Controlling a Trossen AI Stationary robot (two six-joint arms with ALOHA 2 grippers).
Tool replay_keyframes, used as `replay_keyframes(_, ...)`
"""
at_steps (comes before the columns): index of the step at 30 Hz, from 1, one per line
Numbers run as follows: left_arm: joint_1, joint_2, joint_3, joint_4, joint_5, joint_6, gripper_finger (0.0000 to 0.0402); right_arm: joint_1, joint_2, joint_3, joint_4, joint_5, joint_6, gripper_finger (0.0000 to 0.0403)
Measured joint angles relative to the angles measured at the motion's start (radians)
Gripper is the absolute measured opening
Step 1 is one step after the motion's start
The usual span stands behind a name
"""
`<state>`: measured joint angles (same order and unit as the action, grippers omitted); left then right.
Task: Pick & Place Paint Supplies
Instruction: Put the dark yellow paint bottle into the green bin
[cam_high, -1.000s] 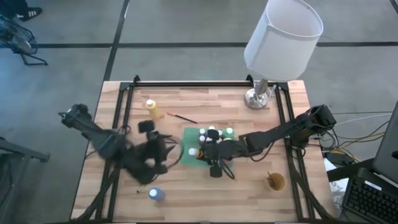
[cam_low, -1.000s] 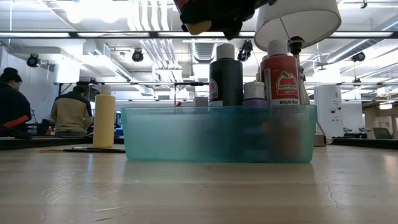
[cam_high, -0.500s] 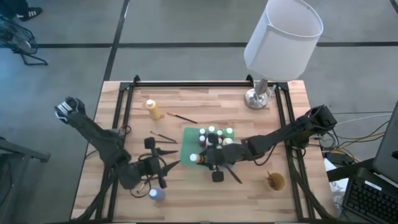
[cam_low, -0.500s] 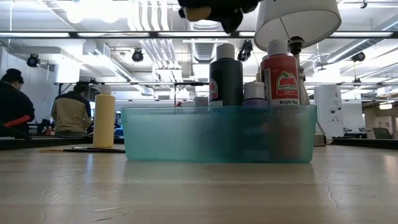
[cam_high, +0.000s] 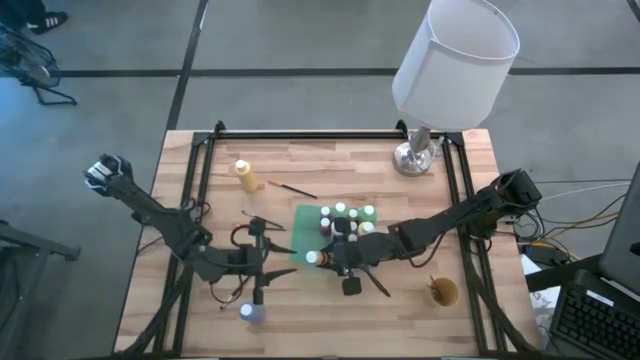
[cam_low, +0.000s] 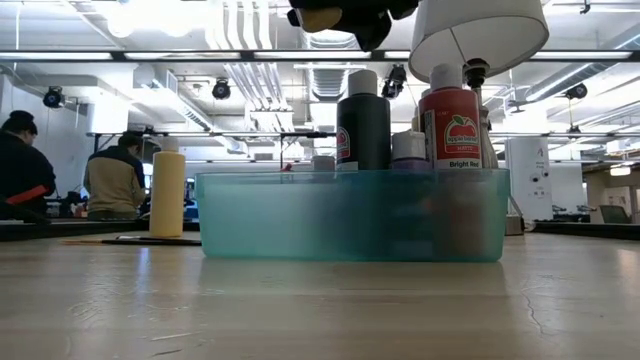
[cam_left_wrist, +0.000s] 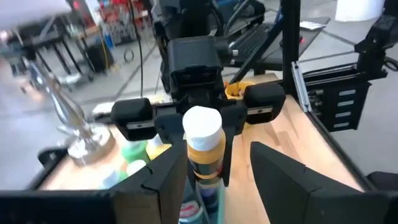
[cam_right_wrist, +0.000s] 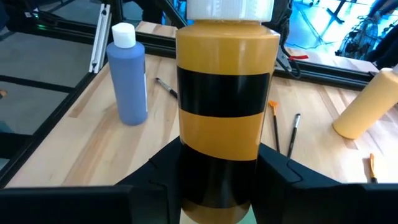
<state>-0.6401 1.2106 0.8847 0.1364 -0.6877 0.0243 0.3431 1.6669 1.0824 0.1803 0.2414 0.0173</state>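
My right gripper (cam_high: 324, 258) is shut on an ochre bottle (cam_right_wrist: 222, 93) with a white cap and a black band. It holds the bottle over the near left corner of the teal tub (cam_high: 302, 228), which has several bottles standing in it. My left gripper (cam_high: 285, 252) is open and points level toward the table's right. It faces the held bottle (cam_left_wrist: 204, 146) from close by and touches nothing. A blue bottle (cam_high: 250, 312) stands near the front edge. A yellow bottle (cam_high: 245, 175) stands at the far left. Thin brushes (cam_high: 292, 189) lie on the wood. My right gripper pinches the ochre bottle's lower body (cam_right_wrist: 217, 163) between its two fingers (cam_right_wrist: 158, 171). The fingers come nearly level from the table's right and lie across the bottle. The bottle is lifted clear and nearly upright, its cap (cam_high: 313, 258) tipped a little toward the table's left.
A lamp (cam_high: 417, 155) with a white shade stands at the far right. A tan cup (cam_high: 443, 291) sits near the right front. In the low view, a black bottle (cam_low: 362, 120) and a red bottle (cam_low: 450, 125) rise out of the tub (cam_low: 350, 215). People sit in the room beyond.
My left arm has swung down. Its gripper has tipped from pointing downward to nearly level and now faces the held bottle from the left. Its fingers have stayed open.
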Motion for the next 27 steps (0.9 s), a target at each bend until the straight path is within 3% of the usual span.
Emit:
replay_keyframes(12,0.078,0.059,0.164,-0.277,0.175,-0.120,0.0181,0.001,0.000,0.000,0.003,-0.017,-0.002,0.0123)
replay_keyframes(22,0.135,0.061,0.176,-0.293,0.191,-0.138,0.0181,0.004,0.000,0.001,0.011,-0.056,-0.011,0.0120)
replay_keyframes(27,0.181,0.074,0.176,-0.283,0.318,-0.156,0.0181,0.004,0.000,0.004,0.010,-0.060,-0.017,0.0119)
